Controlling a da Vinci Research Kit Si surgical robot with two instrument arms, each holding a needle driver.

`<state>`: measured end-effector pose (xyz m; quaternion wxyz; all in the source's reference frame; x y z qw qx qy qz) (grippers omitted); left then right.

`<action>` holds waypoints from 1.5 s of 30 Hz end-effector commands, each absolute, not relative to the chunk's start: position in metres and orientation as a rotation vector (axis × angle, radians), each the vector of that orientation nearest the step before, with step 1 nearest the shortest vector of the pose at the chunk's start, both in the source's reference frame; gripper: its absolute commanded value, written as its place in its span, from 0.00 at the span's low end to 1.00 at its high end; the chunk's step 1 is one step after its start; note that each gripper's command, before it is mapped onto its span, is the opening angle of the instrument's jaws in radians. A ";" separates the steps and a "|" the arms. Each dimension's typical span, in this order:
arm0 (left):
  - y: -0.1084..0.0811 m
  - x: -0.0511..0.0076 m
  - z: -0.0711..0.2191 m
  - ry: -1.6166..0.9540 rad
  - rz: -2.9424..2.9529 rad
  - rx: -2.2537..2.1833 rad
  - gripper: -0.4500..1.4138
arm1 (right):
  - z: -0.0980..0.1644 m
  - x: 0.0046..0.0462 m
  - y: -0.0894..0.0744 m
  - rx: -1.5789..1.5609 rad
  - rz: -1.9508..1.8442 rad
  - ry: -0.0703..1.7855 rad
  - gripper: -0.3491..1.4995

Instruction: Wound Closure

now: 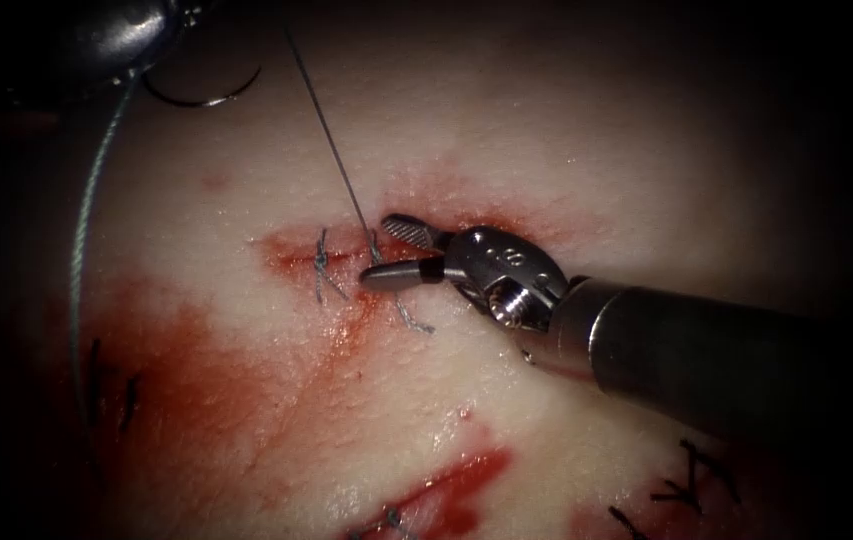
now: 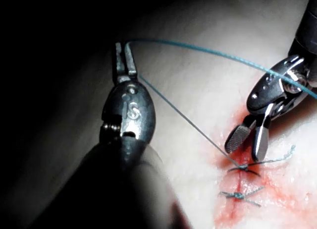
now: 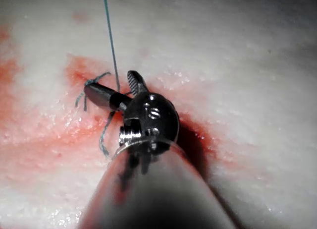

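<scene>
**Knot at the cut, thread held taut**

- Right tool (image 1: 378,250): jaws open, holding nothing, straddling the thread (image 1: 331,145) at the knot (image 1: 376,255) on the cut (image 1: 296,255).
- Left tool (image 2: 125,58): jaws closed on the thread, far left.
- Needle (image 1: 204,97): free of the tissue (image 1: 596,130), far left (beside the left tool).
- Judged step: trimming; the next move needs the jaws placed just above the knot.

Black marks (image 1: 691,480) lower right, perhaps ink; fainter dark streaks (image 1: 129,400) lower left.
</scene>
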<state>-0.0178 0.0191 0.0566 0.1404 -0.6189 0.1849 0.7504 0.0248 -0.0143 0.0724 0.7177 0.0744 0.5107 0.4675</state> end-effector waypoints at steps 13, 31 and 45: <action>0.020 -0.0186 0.056 0.563 2.176 -1.800 0.00 | 0.077 0.0295 -0.013 0.098 0.856 1.175 0.98; 0.019 -0.0195 0.056 0.598 2.190 -1.800 0.00 | 0.076 0.0312 -0.013 0.086 0.801 1.271 0.99; 0.019 -0.0197 0.055 0.609 2.203 -1.804 0.00 | 0.075 0.0320 -0.013 0.096 0.787 1.292 0.99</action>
